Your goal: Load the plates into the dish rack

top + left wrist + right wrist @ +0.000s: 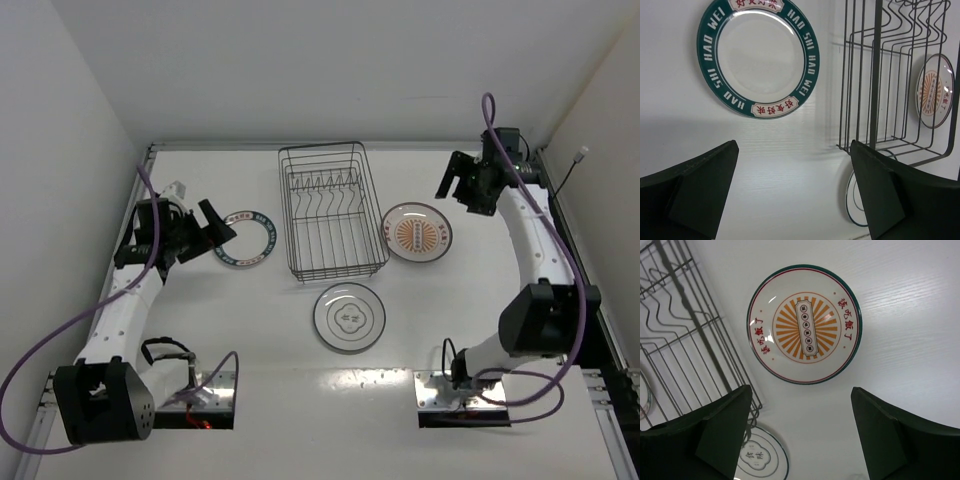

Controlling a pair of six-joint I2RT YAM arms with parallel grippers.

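The dark wire dish rack (331, 212) stands empty at the table's middle back. The teal-rimmed plate (245, 238) lies flat left of it, also in the left wrist view (758, 56). The orange-centred plate (417, 232) lies flat right of it, also in the right wrist view (804, 324). The thin-ringed plate (349, 317) lies in front of the rack. My left gripper (209, 222) is open and empty just left of the teal plate. My right gripper (458, 180) is open and empty, raised behind and right of the orange plate.
The rack's wires show in the left wrist view (890, 75) and the right wrist view (685, 335). White walls close in the table at the left, back and right. The arm bases and cables sit at the near edge.
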